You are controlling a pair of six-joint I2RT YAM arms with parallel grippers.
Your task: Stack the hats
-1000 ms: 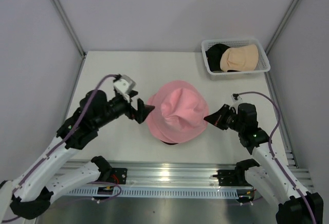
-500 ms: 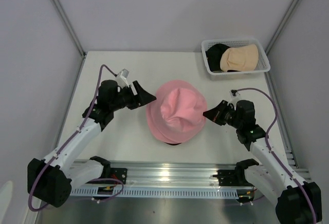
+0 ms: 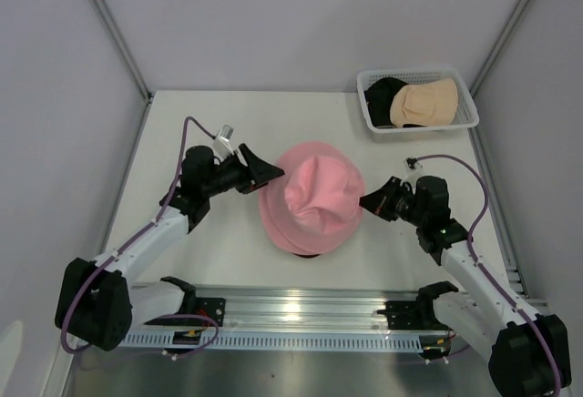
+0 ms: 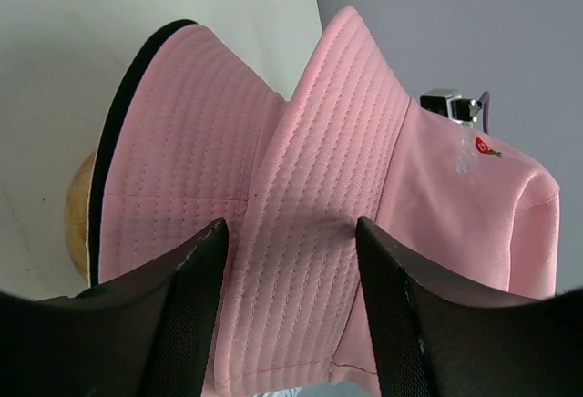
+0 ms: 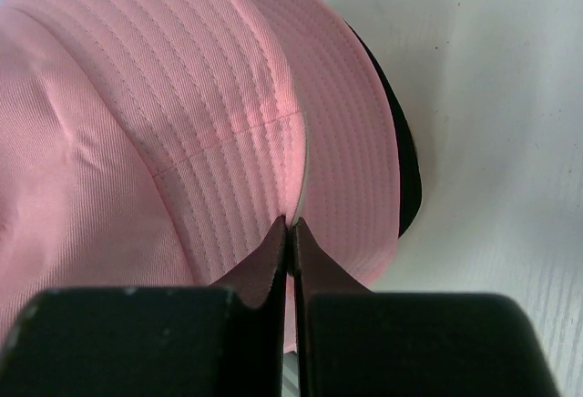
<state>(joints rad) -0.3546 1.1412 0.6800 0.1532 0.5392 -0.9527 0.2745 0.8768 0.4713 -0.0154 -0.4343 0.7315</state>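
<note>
A pink hat point(image 3: 314, 197) lies crumpled at the table's middle, on top of a black hat whose edge point(image 3: 305, 251) shows under it. My left gripper point(image 3: 267, 171) is open at the hat's left brim; in the left wrist view the quilted pink brim point(image 4: 301, 169) lies between my spread fingers point(image 4: 182, 315). My right gripper point(image 3: 367, 204) is shut on the hat's right brim, pinching its edge point(image 5: 292, 222). The black hat's brim also shows in the right wrist view point(image 5: 402, 174). A beige hat point(image 3: 424, 101) and another black hat point(image 3: 383, 96) lie in the basket.
The white mesh basket point(image 3: 466, 106) stands at the back right corner. A bit of the wooden stand point(image 4: 76, 219) shows under the stacked hats in the left wrist view. The metal rail point(image 3: 301, 310) runs along the near edge.
My left gripper has moved back and right up to the pink hat's left brim, staying open. My right gripper has shifted slightly left, still holding the brim.
</note>
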